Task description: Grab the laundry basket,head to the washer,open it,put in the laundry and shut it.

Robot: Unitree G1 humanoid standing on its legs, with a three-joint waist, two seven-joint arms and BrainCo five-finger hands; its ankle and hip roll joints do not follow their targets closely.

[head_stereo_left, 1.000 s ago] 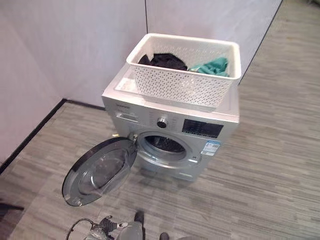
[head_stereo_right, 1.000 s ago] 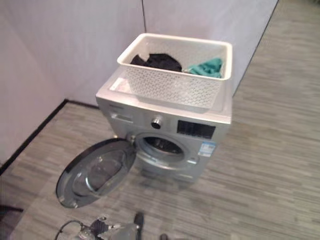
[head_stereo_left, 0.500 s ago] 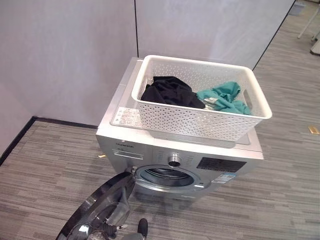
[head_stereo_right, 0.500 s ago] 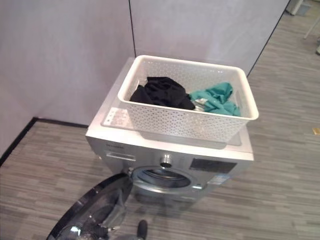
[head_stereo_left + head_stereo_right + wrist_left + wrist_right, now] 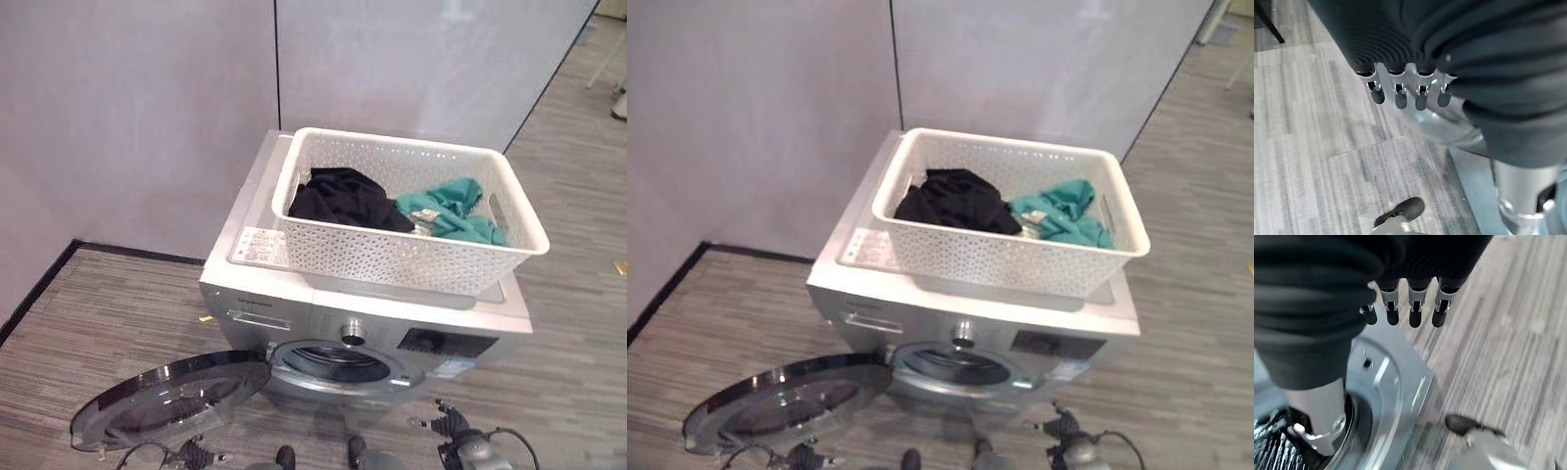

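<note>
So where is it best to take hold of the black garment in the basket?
Probably from above, at the raised middle of the black garment: it is bunched in the near-left part of the white basket, whose open top allows this, while the perforated walls block the sides.

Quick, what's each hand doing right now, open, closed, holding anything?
Left hand: open, fingers hanging straight, holding nothing.
Right hand: open, fingers straight, holding nothing.
</note>
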